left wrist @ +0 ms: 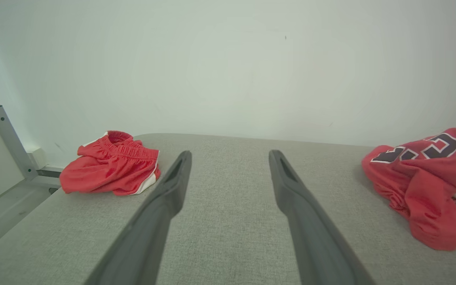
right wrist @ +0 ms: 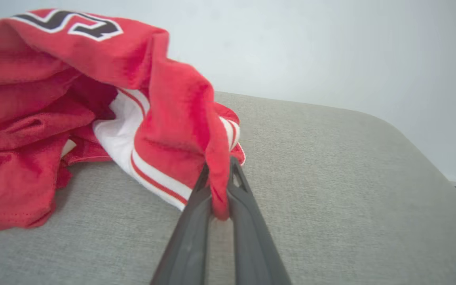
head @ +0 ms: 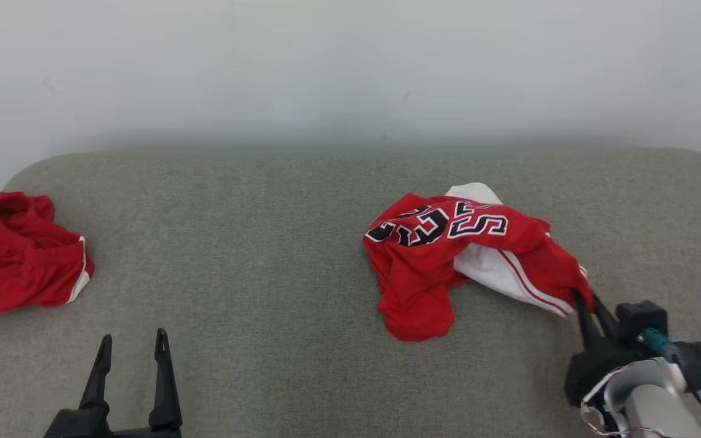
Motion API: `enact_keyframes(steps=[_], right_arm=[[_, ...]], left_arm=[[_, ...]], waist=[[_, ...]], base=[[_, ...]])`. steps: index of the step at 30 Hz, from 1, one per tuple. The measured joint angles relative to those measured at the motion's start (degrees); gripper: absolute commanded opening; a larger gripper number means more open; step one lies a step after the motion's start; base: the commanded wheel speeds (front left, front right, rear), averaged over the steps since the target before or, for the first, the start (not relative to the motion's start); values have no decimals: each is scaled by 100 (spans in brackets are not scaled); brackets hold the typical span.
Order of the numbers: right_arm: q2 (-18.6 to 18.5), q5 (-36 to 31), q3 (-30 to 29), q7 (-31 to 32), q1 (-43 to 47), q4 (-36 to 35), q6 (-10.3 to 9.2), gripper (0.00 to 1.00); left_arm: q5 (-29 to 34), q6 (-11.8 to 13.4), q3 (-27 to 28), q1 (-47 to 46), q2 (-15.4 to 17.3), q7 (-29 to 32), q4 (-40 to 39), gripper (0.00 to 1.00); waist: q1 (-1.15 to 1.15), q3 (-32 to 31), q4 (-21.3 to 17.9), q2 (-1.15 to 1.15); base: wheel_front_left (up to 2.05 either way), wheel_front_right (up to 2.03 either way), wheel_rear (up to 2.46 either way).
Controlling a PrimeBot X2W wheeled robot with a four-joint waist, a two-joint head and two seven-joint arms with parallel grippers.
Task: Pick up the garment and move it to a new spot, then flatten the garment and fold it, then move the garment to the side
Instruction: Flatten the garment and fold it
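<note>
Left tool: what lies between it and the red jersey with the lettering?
Nothing but bare grey cushion lies between the left tool and the jersey. The head view shows that stretch, and the left wrist view agrees.

- Head: high, looking down over table [head: 277, 255] toward wall [head: 350, 73].
- Left wrist: low, along fingers [left wrist: 168, 194], facing wall; shorts [left wrist: 111, 166] shared with head.
- Right wrist: very near jersey [right wrist: 34, 99], shared by all views.

Red garment [head: 417, 292] (black lettering, white stripes); grey surface [head: 253, 243].
</note>
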Motion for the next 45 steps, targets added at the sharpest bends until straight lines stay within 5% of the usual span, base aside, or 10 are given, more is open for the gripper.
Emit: enact_keyframes(steps=[9,10,11,27,34,45], right_arm=[[-708,157,-710,536,992,-1340,0,0],[-725,183,-777,683,1108,-1427,0,28],[-657,391,-845,894,1318,-1648,0,100],[-53,665,-520,1729,2058,-5153,0,100],[404,713,-201,1561,2156,-5154,0,100],[700,859,322,1045,1884,-4556,0,100]], left_arm=[[-7,-49,1,-54,-43,-57,45,100],[-7,-52,-4,-54,-46,-57,58,100],[-7,-56,-3,-54,-49,-58,97,100],[-40,-59,-8,-10,-65,-80,164,100],[13,-522,-527,-591,-248,60,635,100],[4,-1422,-1243,-1720,-891,63,2505,100]], waist=[[0,99,-378,0],[0,122,-394,0],[0,155,-425,0],[0,147,-665,0],[0,291,-912,0],[0,620,-1550,0]], base=[[0,0,0],[0,0,0],[0,0,0],[0,0,0],[0,0,0],[0,0,0]])
